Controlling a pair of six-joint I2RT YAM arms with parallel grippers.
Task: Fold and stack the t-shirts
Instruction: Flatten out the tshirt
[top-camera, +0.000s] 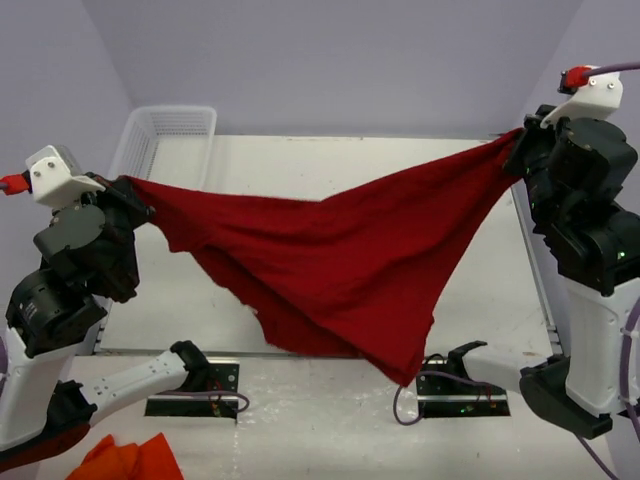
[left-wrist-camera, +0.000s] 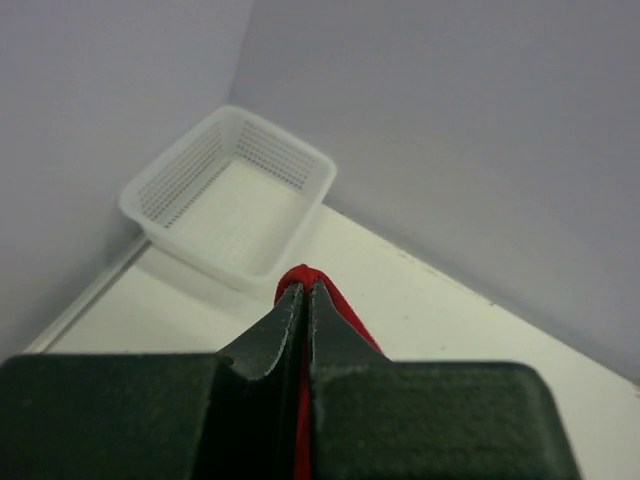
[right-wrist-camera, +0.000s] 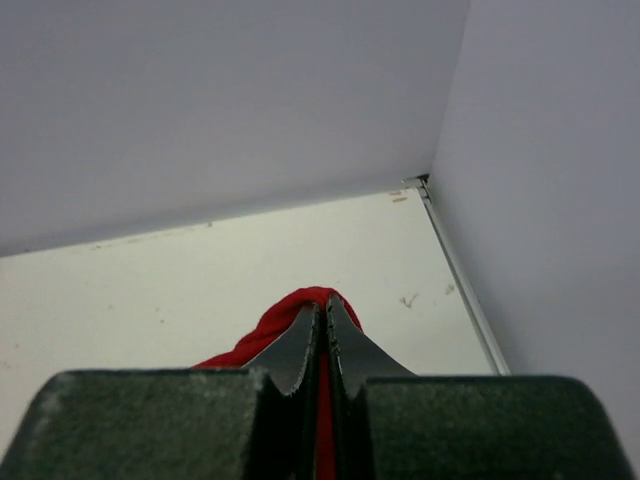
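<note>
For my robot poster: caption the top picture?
The left gripper and right gripper hold a red t-shirt stretched between them.

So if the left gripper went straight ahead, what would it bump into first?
Probably the basket, which sits just ahead of the left gripper holding the shirt. Depth is hard to judge, so it might pass over the rim.

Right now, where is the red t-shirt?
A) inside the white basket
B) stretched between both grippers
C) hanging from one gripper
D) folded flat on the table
B: the left gripper and the right gripper each pinch one end of the red t-shirt, spreading it between them.
</note>
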